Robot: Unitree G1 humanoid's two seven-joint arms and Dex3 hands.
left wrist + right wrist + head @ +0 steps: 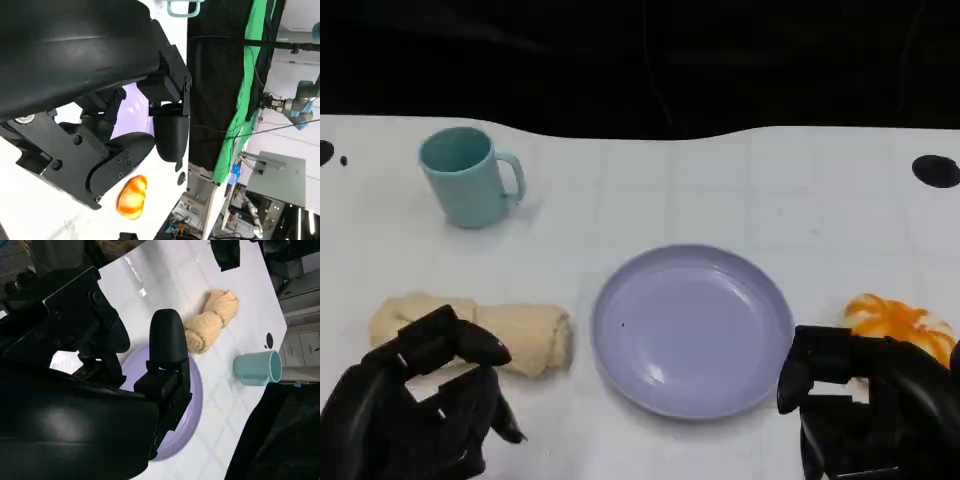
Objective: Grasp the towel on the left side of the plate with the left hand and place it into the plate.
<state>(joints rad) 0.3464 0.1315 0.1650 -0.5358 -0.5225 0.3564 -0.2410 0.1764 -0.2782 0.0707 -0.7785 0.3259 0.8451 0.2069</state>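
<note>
A rolled beige towel (490, 332) lies on the white table to the left of the lavender plate (692, 330). My left hand (420, 412) hovers at the towel's near left end, its fingers nearly closed and reaching over the roll's edge with nothing gripped. In the left wrist view the left hand (115, 125) holds nothing, with the plate (134, 111) beyond its fingers. My right hand (865, 410) sits to the right of the plate, near its rim, and holds nothing. The right wrist view shows the right hand (167, 360) over the plate (192, 405), with the towel (212, 320) beyond.
A teal mug (470, 177) stands at the back left, well behind the towel. An orange object (900, 322) lies right of the plate, just behind my right hand. Bare white table lies between mug, towel and plate. The table's far edge meets a black backdrop.
</note>
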